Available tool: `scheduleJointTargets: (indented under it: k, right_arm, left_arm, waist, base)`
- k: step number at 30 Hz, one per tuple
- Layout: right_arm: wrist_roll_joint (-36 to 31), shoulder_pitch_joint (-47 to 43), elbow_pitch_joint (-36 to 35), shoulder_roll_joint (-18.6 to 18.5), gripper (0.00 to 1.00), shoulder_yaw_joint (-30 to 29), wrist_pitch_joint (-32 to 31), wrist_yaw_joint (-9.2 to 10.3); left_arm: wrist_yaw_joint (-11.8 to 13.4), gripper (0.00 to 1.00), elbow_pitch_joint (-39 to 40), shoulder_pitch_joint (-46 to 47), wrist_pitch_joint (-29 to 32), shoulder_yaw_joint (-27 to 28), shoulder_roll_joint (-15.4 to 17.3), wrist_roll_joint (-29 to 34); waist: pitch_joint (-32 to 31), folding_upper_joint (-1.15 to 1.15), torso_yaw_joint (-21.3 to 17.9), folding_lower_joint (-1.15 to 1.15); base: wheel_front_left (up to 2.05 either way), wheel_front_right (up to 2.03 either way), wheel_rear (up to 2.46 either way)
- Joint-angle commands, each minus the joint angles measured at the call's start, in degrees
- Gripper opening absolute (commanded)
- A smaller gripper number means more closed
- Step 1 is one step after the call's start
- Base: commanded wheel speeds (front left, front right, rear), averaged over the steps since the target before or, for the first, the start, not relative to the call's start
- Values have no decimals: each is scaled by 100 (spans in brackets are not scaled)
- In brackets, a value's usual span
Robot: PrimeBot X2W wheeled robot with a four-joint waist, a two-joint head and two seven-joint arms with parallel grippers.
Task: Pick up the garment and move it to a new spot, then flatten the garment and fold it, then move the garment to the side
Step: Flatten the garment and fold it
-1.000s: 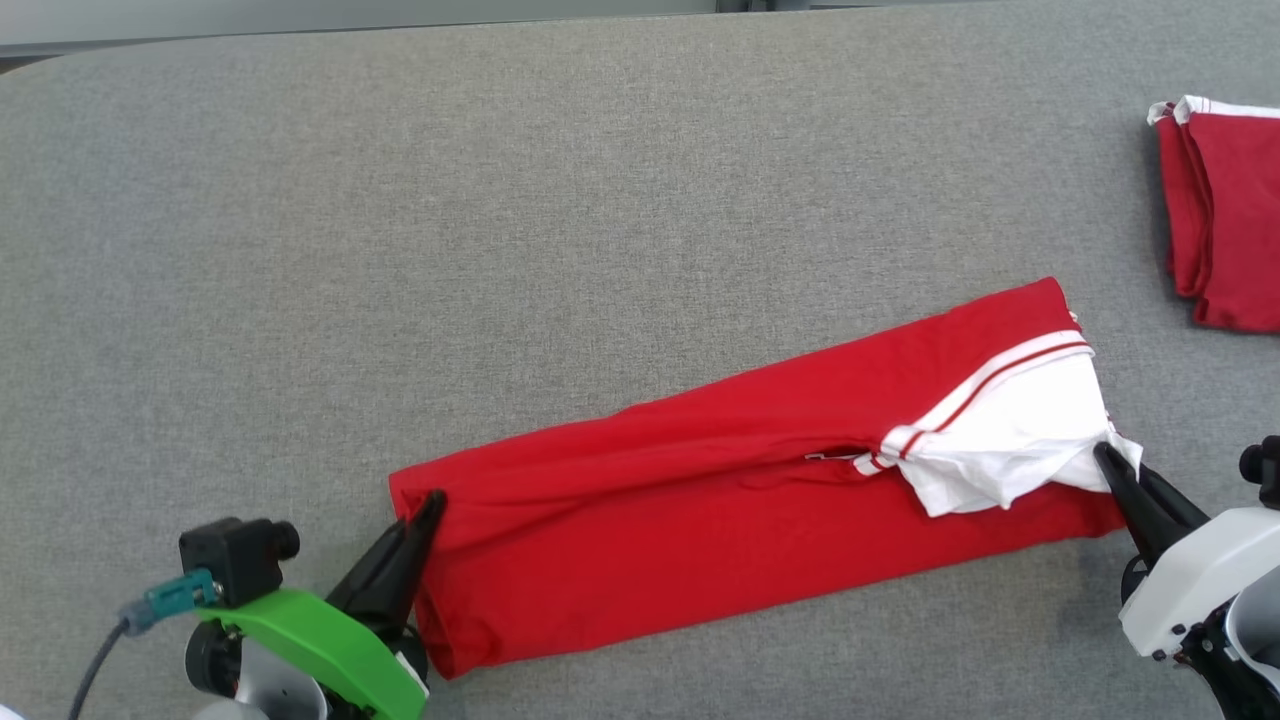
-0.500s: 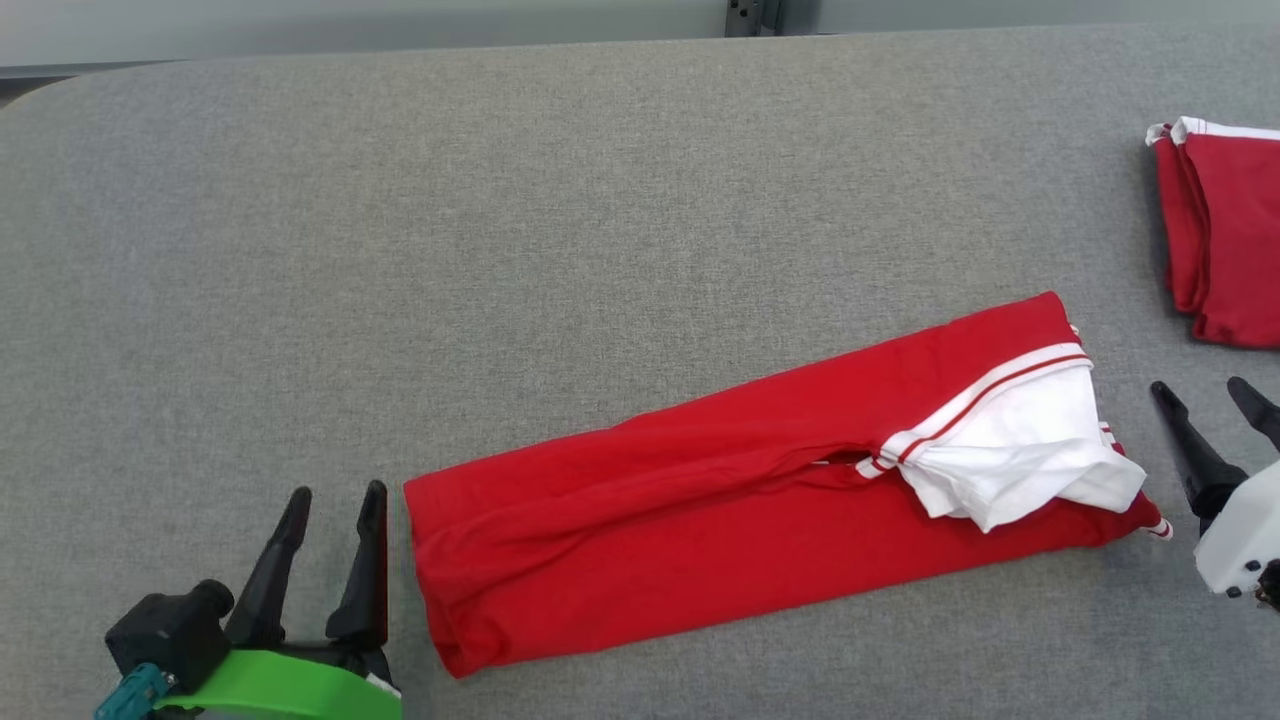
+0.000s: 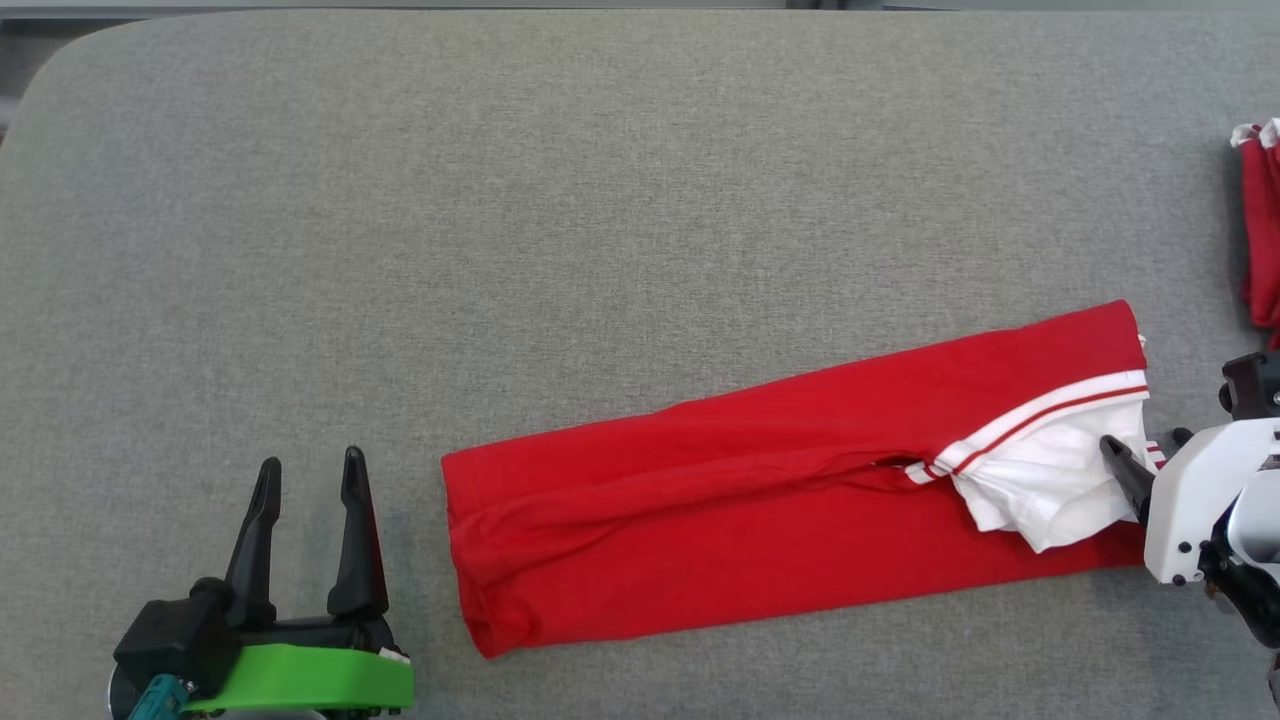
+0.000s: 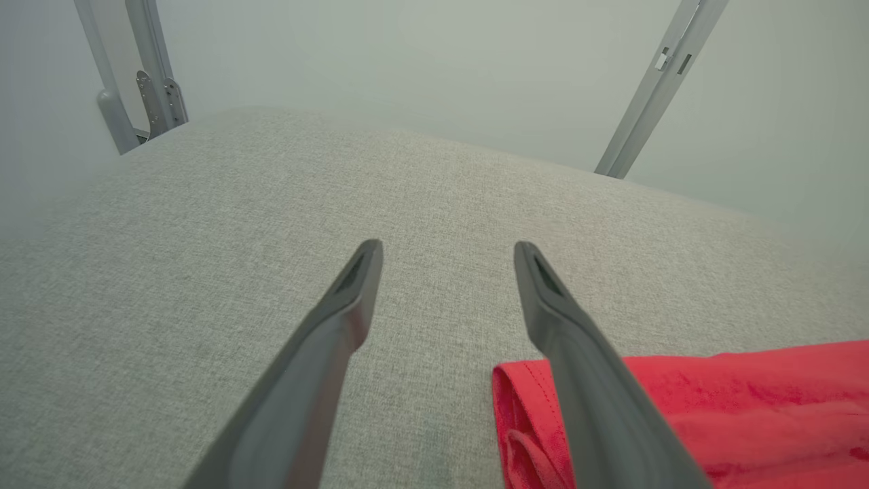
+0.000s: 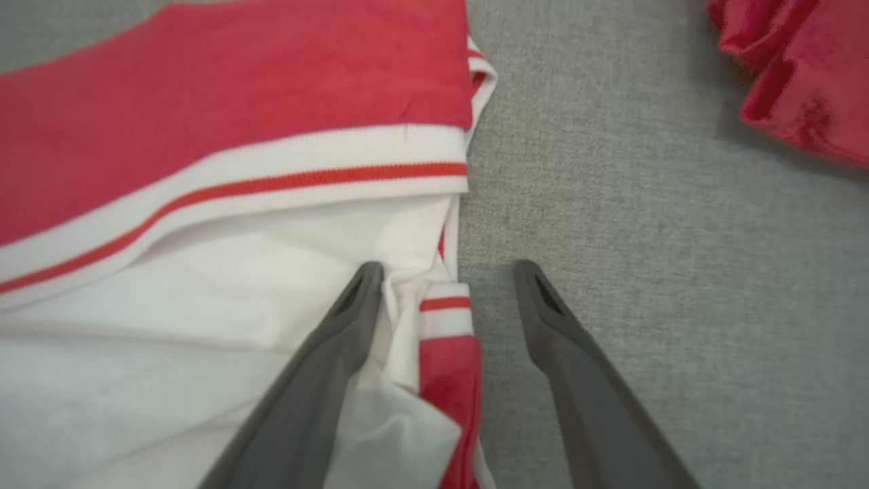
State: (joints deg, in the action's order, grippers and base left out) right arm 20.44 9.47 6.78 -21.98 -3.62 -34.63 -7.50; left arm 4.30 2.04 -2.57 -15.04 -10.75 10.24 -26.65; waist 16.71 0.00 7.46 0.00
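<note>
The garment (image 3: 760,520) is lying on the grey table (image 3: 600,200) as one long red band, slanting from the near left up towards the right; its right end is showing a white panel (image 3: 1050,480) edged with striped trim (image 3: 1040,415); a second red garment (image 3: 1258,225) is sitting folded well apart at the table's far right edge.

The right gripper (image 3: 1143,440) is working at that right end with its jaws spread; in the right wrist view it (image 5: 448,268) is straddling the hem, one finger lying over the white panel (image 5: 204,285) and the other over bare table just beside the cloth; it is pinching nothing yet, and whether the inner finger is pressing the fabric or only hovering over it is hard to say from this angle. The left gripper (image 3: 310,458) is waiting near the band's left end with its jaws also spread and nothing between them; the left wrist view is showing it (image 4: 448,246) above bare table with the red end (image 4: 679,414) just beside it.

The step in hand is probably taking hold of the right end to draw the band to the side. To do it well, the right gripper should be sliding its outer finger under every layer at the hem before closing, since the loose white panel is likely to come away alone; the left gripper should be staying open and clear; the right one alone should be drawing the band to the right, so the band is not twisting or opening.
</note>
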Motion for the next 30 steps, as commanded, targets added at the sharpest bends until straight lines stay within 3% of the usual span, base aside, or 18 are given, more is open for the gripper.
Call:
scheduleJointTargets:
  k: [1,5,7,13,18,24,27,30]
  right_arm:
    - [27,33,156,-15,100,40,-88,3]
    - [519,16,432,47,100,349,-217,-10]
    - [909,59,413,-6,0,519,-90,-19]
    - [1748,285,570,-411,0,220,374,3]
    - [2047,244,678,-823,0,-373,419,4]
    - [2188,-79,290,-1175,0,-1120,268,3]
    - [2284,-245,-211,-1134,0,-1019,99,3]
    - [2375,-379,-835,-982,0,-553,-24,3]
  left_arm:
    - [-104,100,-51,-96,-13,114,-113,100]
    - [-404,100,-208,-80,-14,392,-380,289]
    - [-538,100,-306,-73,-14,512,-470,396]
    - [-793,100,-594,-191,-13,718,-649,587]
    - [-881,100,-750,-280,-8,738,-705,644]
    - [-900,100,-788,-442,-8,749,-733,677]
    - [-904,100,-793,-482,-9,681,-736,581]
    - [-881,100,-809,-459,-9,605,-735,540]
  waist:
    - [31,0,91,0]
    - [-2,0,183,0]
    - [-57,0,212,0]
    - [-416,0,216,0]
    - [-785,0,238,0]
    - [-1043,0,259,0]
    - [-1046,0,240,0]
    - [-999,0,188,0]
  base:
    - [0,0,0]
    - [0,0,0]
    - [0,0,0]
    - [0,0,0]
    - [0,0,0]
    - [0,0,0]
    - [0,0,0]
    - [0,0,0]
